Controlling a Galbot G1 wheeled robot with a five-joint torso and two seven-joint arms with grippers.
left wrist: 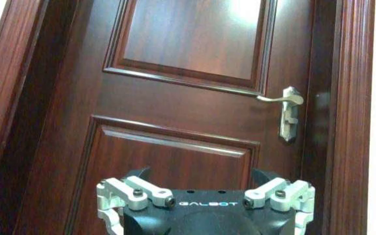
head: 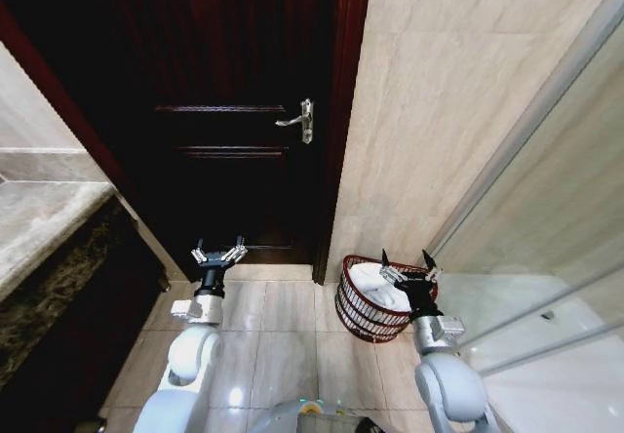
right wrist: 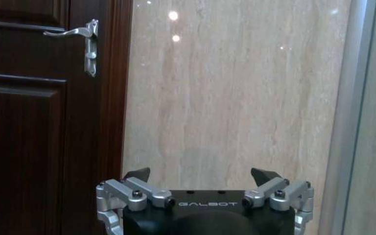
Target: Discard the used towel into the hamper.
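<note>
Head view: both silver-and-black grippers sit closest, arms raised side by side over pale glossy floor tiles (head: 283,345). Left gripper (head: 218,251) hangs w/ fingers spread, nothing held, facing the dark reddish-brown panelled wooden door (head: 234,140). Right gripper (head: 406,259) is spread too and empty, above the small round reddish-brown wire hamper (head: 363,308), which stands on the tiles against the beige marble wall (head: 429,121), just right of the door frame. White crumpled towel (head: 375,285) lies inside it. Grey stone counter (head: 39,218) at left, glass shower partition (head: 546,218) at right.

Left wrist view: left gripper (left wrist: 204,180) fingertips apart; door w/ silver lever handle (left wrist: 286,105) ahead.

Right wrist view: right gripper (right wrist: 201,174) fingertips apart, facing marble wall (right wrist: 240,88).
</note>
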